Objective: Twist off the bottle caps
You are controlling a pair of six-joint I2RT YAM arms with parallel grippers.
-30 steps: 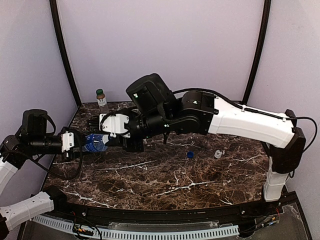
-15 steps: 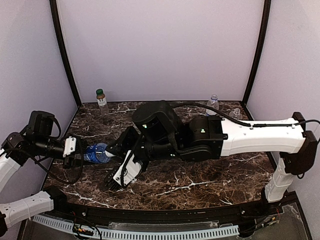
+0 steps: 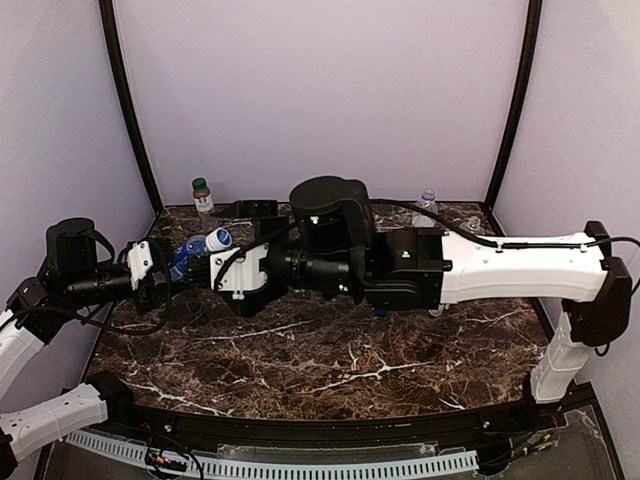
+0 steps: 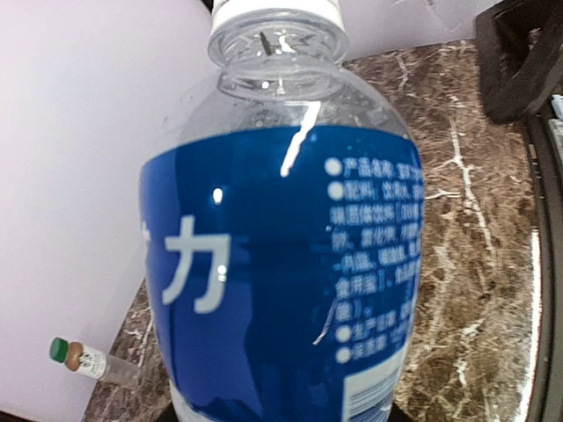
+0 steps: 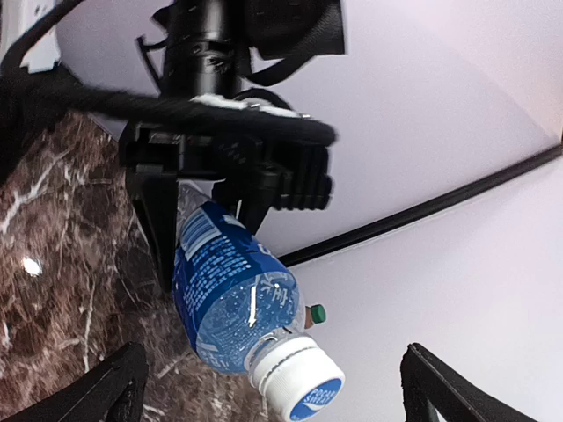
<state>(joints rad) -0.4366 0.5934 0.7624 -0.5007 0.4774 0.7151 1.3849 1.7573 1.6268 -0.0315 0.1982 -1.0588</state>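
**Q:** Status of the left gripper (image 5: pixel 211 198)?

**A:** Clamped on the base end of the blue bottle (image 4: pixel 281 264). The bottle is held clear of the table (image 3: pixel 350 370), at its left side. It is tilted, neck pointing toward the right arm.

**Q:** Status of the cap (image 5: pixel 303 387)?

**A:** Fitted on the neck. It is white, with blue print on top.

**Q:** Status of the right gripper (image 5: pixel 273 391)?

**A:** Released. The fingers (image 5: pixel 114 387) are spread wide, one on each side of the cap, and neither touches it.

**Q:** Location of the other bottles?

**A:** The brown bottle (image 3: pixel 204 198) has a green cap and stands upright at the back left, near the wall. A clear bottle (image 3: pixel 427 203) stands at the back right. Both are well apart from the grippers.
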